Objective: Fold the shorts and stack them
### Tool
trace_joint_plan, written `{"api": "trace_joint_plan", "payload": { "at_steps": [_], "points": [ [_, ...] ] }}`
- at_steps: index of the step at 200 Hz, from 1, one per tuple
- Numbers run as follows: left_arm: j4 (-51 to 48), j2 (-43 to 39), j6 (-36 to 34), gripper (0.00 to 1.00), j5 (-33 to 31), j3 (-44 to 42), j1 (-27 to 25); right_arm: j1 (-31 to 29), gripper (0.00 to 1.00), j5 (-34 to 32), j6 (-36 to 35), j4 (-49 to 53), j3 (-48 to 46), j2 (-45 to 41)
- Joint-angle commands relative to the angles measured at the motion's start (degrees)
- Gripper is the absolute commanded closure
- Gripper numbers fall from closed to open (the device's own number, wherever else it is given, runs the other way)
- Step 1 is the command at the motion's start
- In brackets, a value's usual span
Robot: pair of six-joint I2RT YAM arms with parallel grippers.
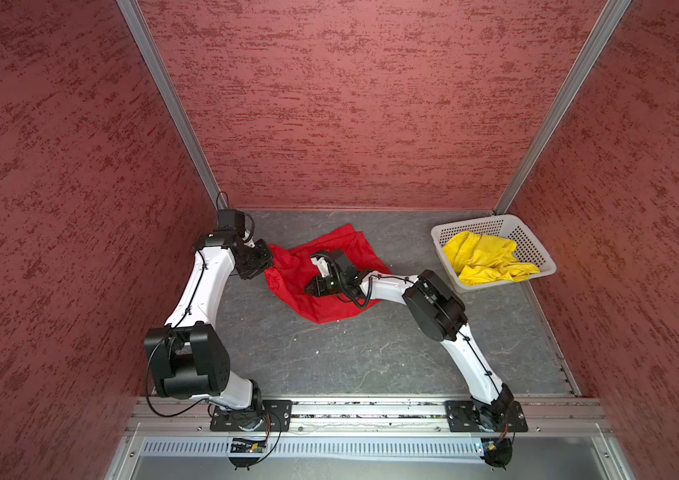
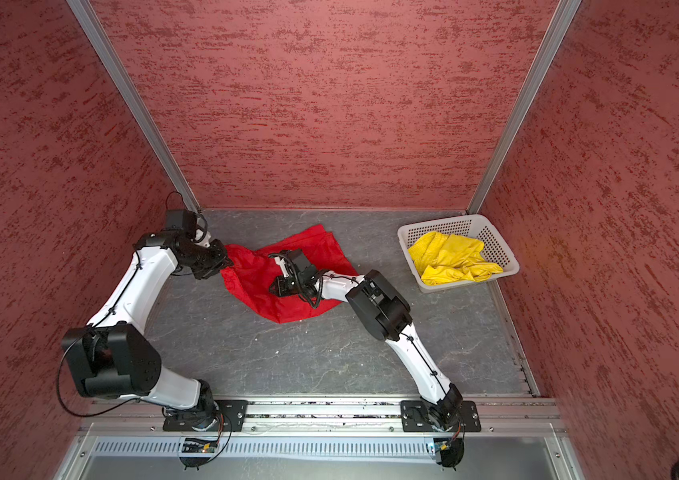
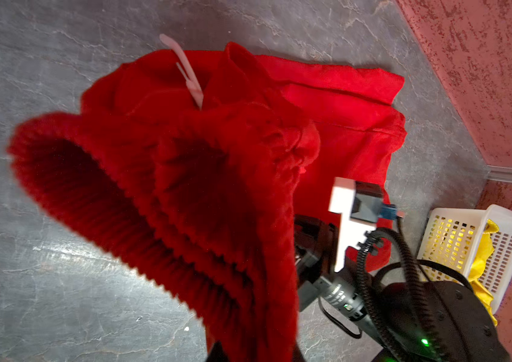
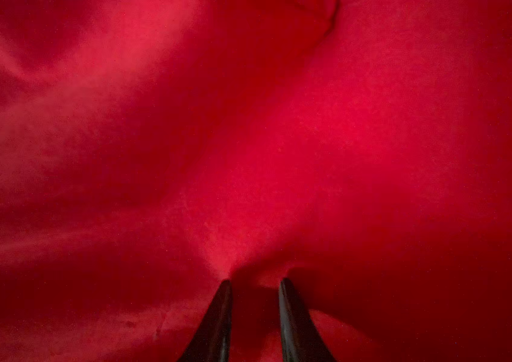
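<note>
Laundry folding barely begun; nothing stacked yet.
Well left of the white basket [image 1: 475, 221], the left gripper [image 1: 267, 261] is clamped on the gathered waist of the red shorts [image 1: 342, 249]; nearer it, the right gripper [image 4: 253, 282] is part open, low over their middle. The yellow shorts [image 1: 483, 257] are crumpled inside the basket. Thin cloth may be lost from a grip or bunched if pulled unevenly. No writing can be read.

Robot lab cell w/ alu-framed red walls [image 1: 350, 104], base rail [image 1: 371, 409].

one red shorts [image 1: 288, 278], one yellow shorts [image 1: 483, 257], one basket [image 1: 479, 227]
</note>
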State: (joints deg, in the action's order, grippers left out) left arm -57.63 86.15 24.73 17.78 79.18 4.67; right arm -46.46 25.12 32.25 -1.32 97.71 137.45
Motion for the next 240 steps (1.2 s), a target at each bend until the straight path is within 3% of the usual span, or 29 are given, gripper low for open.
{"api": "trace_joint_plan", "payload": {
  "at_steps": [1, 32, 80, 117, 145, 181, 240],
  "points": [
    [-2.1, 0.9, -1.6, 0.98, -0.2, 2.6, -2.5, -2.1, 0.7, 2.0, 0.9, 3.1, 4.6, 2.9],
    [-2.8, 4.0, -1.8, 0.95, -1.1, 6.2, -6.7, -2.2, 0.71, 5.5, 5.9, -2.6, 3.9, 3.7],
    [-7.8, 10.1, -5.4, 0.94, -7.1, 13.6, -11.2, 12.6, 0.68, 10.2, 16.2, -20.0, -21.4, -15.1],
    [-11.2, 13.4, -7.5, 0.94, -10.7, 18.3, -13.3, 22.2, 0.67, 9.0, 10.5, -12.0, -32.6, -26.6],
    [-13.0, 14.9, -8.9, 0.93, -12.1, 20.3, -13.9, 24.3, 0.68, 5.4, 5.3, -4.0, -34.1, -25.7],
    [-15.2, 16.5, -9.1, 0.92, -13.1, 24.6, -15.4, 23.2, 0.68, 6.5, 5.4, -5.0, -33.8, -21.5],
    [-19.1, 25.0, -6.9, 0.89, -12.9, 39.9, -24.8, 20.7, 0.69, 4.6, 4.7, -4.2, -32.0, -17.8]
  ]
}}
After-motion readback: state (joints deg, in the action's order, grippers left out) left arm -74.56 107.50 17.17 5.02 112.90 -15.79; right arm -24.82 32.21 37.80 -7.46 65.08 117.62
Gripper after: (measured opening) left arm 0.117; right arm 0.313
